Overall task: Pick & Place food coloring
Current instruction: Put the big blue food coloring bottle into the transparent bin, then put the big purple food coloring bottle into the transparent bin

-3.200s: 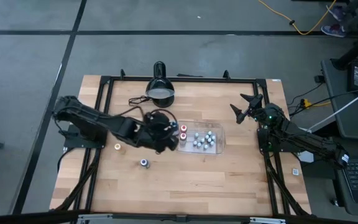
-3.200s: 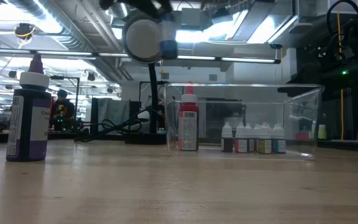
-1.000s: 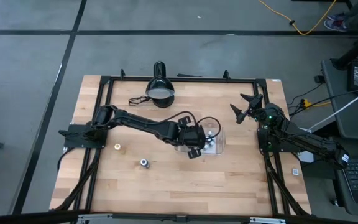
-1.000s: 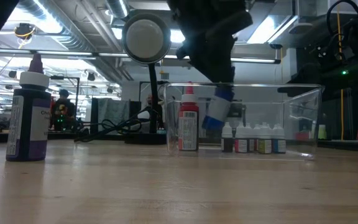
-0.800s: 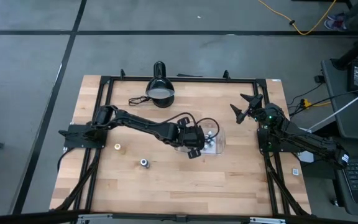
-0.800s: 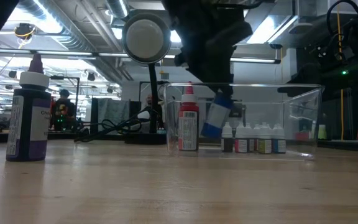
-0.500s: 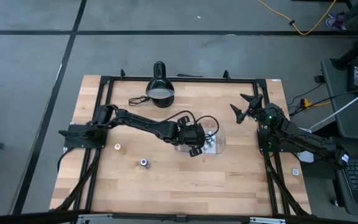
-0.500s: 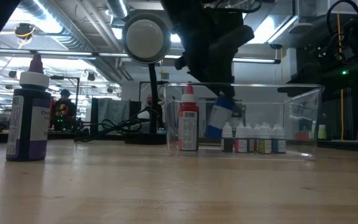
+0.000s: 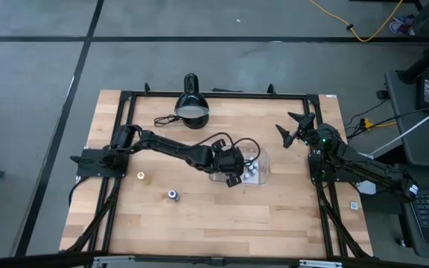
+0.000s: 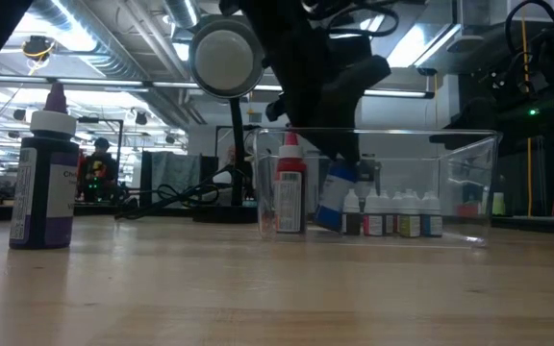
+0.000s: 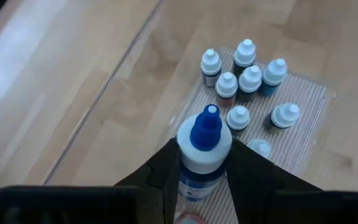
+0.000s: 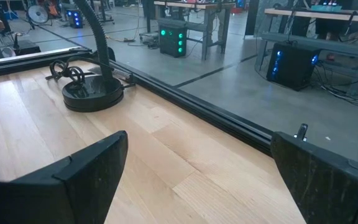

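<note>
Blue-capped, one food coloring bottle [image 11: 204, 155] sat clamped between the left gripper [image 11: 199, 180] fingers, tilted, low inside the clear tray [image 10: 469, 154]. The left wrist view showed the small white-capped bottles [image 11: 244, 71] clustered just beyond it. At the table's right edge, the right gripper [image 9: 295, 125] waited, jaws spread wide.

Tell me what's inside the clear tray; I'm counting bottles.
Inside the clear tray: small white-capped bottles, a red bottle, and the blue-capped bottle gripped by the left gripper. The arm hides part, so no exact count.
</note>
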You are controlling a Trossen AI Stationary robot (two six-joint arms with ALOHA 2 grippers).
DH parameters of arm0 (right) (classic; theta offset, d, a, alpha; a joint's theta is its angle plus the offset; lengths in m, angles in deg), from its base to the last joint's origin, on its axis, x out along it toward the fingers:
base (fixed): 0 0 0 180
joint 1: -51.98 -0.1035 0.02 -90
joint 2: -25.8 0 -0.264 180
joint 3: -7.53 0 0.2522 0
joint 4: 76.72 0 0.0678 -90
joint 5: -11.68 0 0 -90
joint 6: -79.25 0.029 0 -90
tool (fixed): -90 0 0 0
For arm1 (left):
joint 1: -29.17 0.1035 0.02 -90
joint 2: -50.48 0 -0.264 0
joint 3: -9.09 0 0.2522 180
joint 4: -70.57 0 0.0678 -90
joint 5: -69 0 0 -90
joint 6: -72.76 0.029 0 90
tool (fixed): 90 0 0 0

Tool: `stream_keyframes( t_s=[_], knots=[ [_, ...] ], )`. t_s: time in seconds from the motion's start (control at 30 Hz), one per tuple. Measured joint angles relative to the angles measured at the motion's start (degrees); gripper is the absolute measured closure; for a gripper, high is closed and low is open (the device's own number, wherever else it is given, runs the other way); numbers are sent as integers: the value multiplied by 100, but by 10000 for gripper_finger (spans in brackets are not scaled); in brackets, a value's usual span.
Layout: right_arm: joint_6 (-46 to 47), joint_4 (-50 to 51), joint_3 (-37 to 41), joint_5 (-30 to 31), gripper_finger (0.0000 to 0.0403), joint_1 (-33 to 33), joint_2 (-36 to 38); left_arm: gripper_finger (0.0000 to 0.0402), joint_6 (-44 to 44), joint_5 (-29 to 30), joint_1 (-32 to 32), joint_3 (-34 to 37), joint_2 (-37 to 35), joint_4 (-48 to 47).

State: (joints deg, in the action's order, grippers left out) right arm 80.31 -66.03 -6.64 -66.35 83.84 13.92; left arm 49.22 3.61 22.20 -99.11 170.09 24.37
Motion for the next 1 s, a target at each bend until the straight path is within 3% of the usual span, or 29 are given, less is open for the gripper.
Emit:
stream_keyframes(
  t_s=[0.6, 1.0],
  knots=[
    [2, 0, -1, 0, 8, -1, 2, 240, -119, -69, 51, 9, -100, 0],
    [0, -4, 0, 0, 8, -2, 0, 169, -366, -72, 110, -204, -522, -541]
  ],
)
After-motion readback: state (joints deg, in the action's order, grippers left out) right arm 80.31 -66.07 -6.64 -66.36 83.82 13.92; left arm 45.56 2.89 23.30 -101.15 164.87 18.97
